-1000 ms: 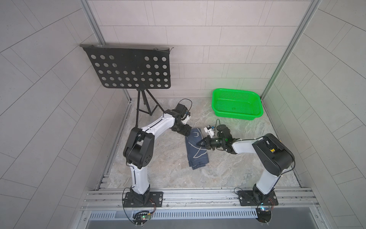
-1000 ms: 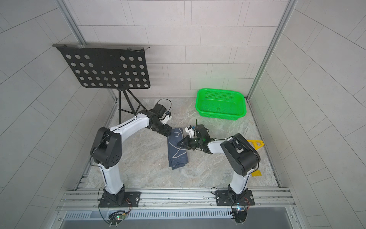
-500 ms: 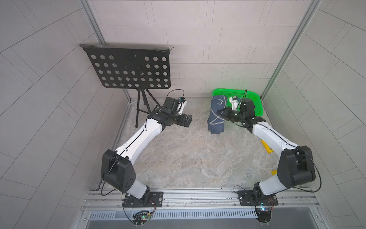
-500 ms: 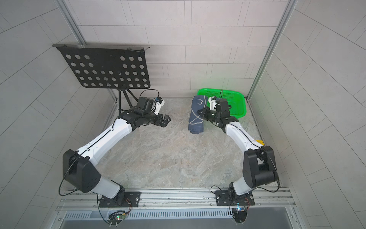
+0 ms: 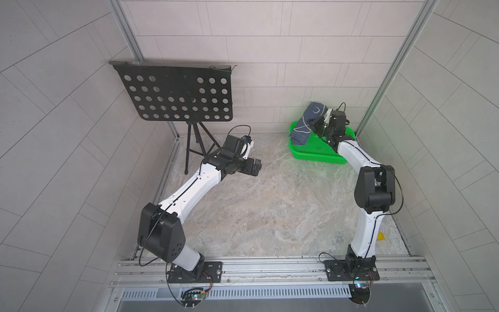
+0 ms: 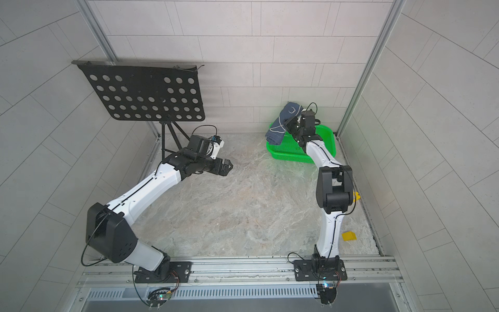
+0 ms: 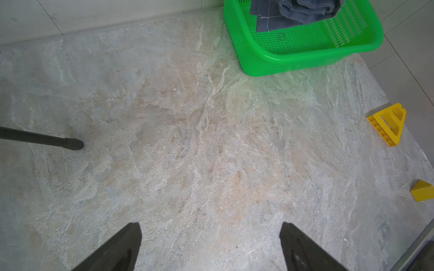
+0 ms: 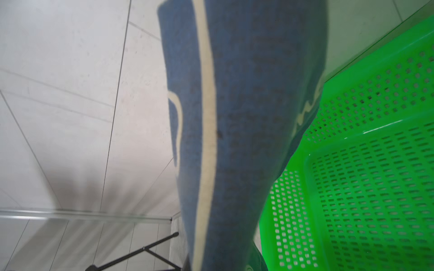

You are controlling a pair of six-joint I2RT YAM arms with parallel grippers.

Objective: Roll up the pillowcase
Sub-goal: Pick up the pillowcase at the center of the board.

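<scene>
A: Under the right gripper (image 5: 318,124), in both top views, what lies there?

B: The green basket (image 5: 318,158). That gripper is clamped on the pillowcase (image 5: 306,127), a dark blue bundle with pale line drawings, held up off the counter (image 5: 270,202). Its lower end reaches down inside the basket, close to the rim. The left gripper (image 5: 256,168) hangs well apart from it over bare counter, near a black music stand (image 5: 178,94).

A: And from the left wrist?

B: Its two fingers (image 7: 122,246) stand wide apart with nothing between them. Far ahead of that gripper, the basket (image 7: 293,56) shows the pillowcase (image 7: 305,9) as layered blue cloth hanging inside. A yellow wedge (image 7: 387,124) lies on the counter, well apart from the basket.

A: The right wrist?

B: The pillowcase (image 8: 234,140) fills the view straight ahead of the gripper and is blurred by closeness. The fingers themselves are hidden. The basket's perforated floor (image 8: 364,176) lies beyond and beneath the cloth.

A: So how should it finish well?

B: I judge the rolling done and the step in hand to be setting the bundle down. Shift it inward off the rim and lower it until its weight rests on the basket floor, and only then part the fingers. Let go from height and the layers may spring loose or drape over the edge. The left gripper need not come near.
</scene>
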